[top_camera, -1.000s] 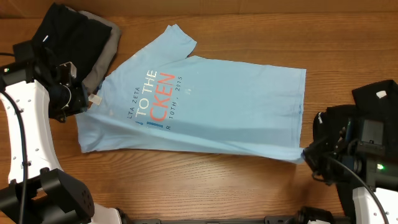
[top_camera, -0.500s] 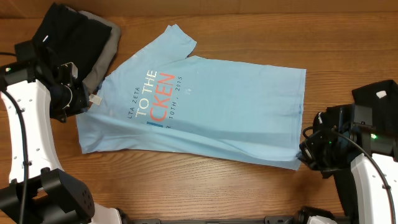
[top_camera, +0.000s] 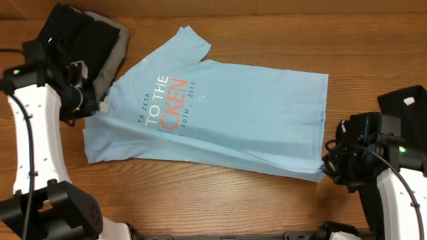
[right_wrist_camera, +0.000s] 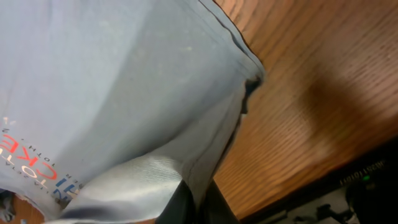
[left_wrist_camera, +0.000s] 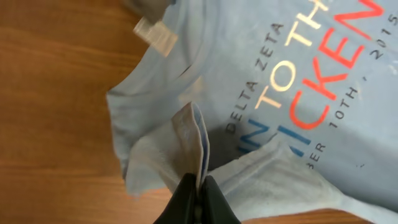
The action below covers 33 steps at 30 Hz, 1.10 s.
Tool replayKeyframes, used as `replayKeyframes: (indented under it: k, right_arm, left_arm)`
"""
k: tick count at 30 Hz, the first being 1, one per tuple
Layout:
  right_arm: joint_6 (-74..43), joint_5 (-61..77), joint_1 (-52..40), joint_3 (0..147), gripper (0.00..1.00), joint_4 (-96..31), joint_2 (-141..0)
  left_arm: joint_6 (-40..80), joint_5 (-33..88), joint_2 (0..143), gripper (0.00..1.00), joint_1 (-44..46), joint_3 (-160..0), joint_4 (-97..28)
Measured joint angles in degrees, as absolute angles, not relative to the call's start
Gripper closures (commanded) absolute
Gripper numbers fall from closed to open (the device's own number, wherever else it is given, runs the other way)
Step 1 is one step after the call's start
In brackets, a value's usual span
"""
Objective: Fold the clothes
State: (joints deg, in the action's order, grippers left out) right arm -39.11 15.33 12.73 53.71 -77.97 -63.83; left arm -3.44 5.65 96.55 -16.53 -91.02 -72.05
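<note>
Seen from overhead, a wooden table (top_camera: pixel 200 210) with warm brown grain fills the view. A light blue T-shirt (top_camera: pixel 247 113) lies spread across its middle, print side up, with white and coral lettering. The collar end is toward the left, the hem toward the right, and one sleeve reaches toward the far edge. The left gripper (top_camera: pixel 91 107) sits at the collar end, fingers pressed together on blue cloth. The right gripper (top_camera: pixel 325 169) is at the near corner of the hem, also pinching cloth. A black garment (top_camera: pixel 70 33) rests on a grey one (top_camera: pixel 115 57) in the far left corner. Another black garment with a white label (top_camera: pixel 408 101) lies at the right edge, beside the right arm. From the left wrist, the black fingers meet at the bottom of the picture with a ridge of blue fabric standing up between them. A small white neck label (left_wrist_camera: pixel 155 34) lies at the collar, and bare wood shows to the left. From the right wrist, the fingers clamp the hem corner. The shirt hangs lifted off the table there and casts a soft shadow on the wood. Past the table edge is dark equipment (right_wrist_camera: pixel 367 183), too blurred to identify.
</note>
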Motion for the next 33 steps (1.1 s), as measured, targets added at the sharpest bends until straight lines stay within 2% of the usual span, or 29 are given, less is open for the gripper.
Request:
replayKeyframes:
  k: [6, 14, 24, 25, 26, 28, 29, 31, 33]
  right_arm:
    - [-39.1, 16.3, 12.7, 53.6, 0.96, -72.9, -69.1]
    - [-39.1, 16.6, 12.7, 53.6, 0.96, -64.4, -76.3]
    - [-41.0, 16.8, 12.7, 53.5, 0.95, -55.2, -85.6]
    - [-41.2, 17.0, 12.7, 53.5, 0.87, -54.0, -86.3]
    - [-41.4, 17.2, 12.7, 53.4, 0.72, -53.0, -86.7]
    - [-41.6, 17.6, 12.7, 53.4, 0.45, -50.2, -86.9]
    - [-41.6, 17.7, 12.7, 53.3, 0.37, -49.1, -86.9]
    - [-41.0, 18.1, 12.8, 53.3, 0.28, -47.0, -86.9]
    - [-39.0, 19.6, 13.3, 53.4, 0.25, -46.7, -86.9]
  left_arm:
    - [-3.5, 3.6, 96.5, 0.96, -12.7, -88.7, -68.1]
    - [-3.6, 2.2, 96.6, 0.95, -12.4, -85.7, -62.3]
    - [-3.6, 2.0, 96.5, 0.89, -11.9, -83.3, -56.6]
    - [-3.6, 2.0, 96.6, 0.87, -11.7, -82.9, -56.0]
    - [-3.6, 2.0, 96.6, 0.8, -11.5, -82.6, -55.5]
    - [-3.6, 1.8, 96.6, 0.59, -11.1, -82.3, -54.6]
    - [-3.7, 1.7, 96.6, 0.51, -10.9, -82.2, -54.2]
    - [-4.0, 1.6, 96.6, 0.41, -10.8, -82.2, -53.5]
    - [-4.4, 1.3, 96.6, 0.38, -10.7, -82.1, -53.3]
